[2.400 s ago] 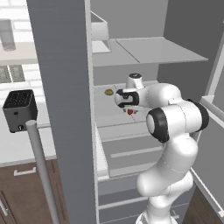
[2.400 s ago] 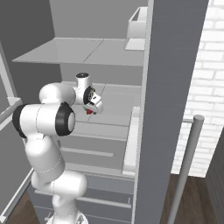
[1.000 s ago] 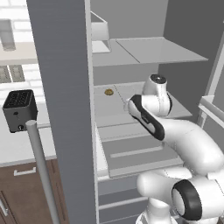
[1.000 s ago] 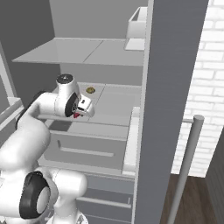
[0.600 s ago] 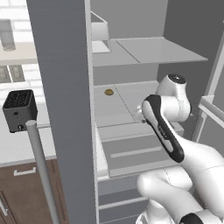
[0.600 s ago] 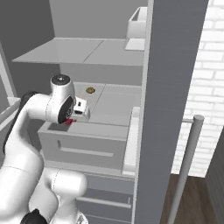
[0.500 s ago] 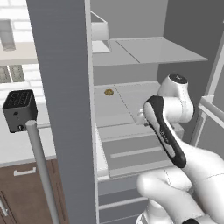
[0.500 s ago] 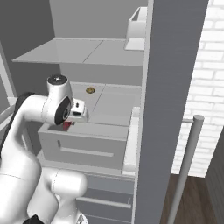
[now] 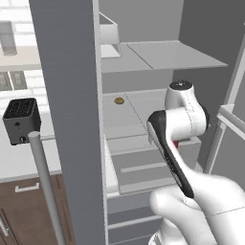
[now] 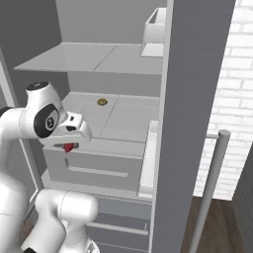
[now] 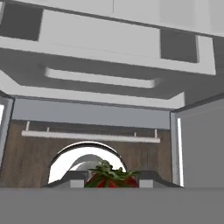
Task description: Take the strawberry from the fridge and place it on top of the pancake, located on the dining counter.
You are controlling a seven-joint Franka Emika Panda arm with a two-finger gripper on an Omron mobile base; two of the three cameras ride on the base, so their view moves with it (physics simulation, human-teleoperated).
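While your arm stands at the open fridge (image 9: 72,72), the gripper (image 10: 70,146) is pinched narrow on the strawberry (image 10: 69,147). From the right base camera you see the berry red beneath the white hand, in front of the fridge's pull-out drawer (image 10: 99,160) and below the shelf (image 10: 118,116) above it. From the hand camera the strawberry (image 11: 109,178), green leaves up, sits between the two fingertips (image 11: 76,180), both touching it. Past it you look along the fridge's lower drawers and a strip of brown wood floor (image 11: 26,157).

On that fridge shelf a small flat yellowish-brown round item (image 9: 119,101) lies well back, apart from the gripper. A white box (image 10: 155,24) stands on the fridge's upper shelf. Left of the fridge door, a black toaster (image 9: 20,120) rests on the wall counter. You cannot see the berry clearly from the left base camera; the forearm covers it.
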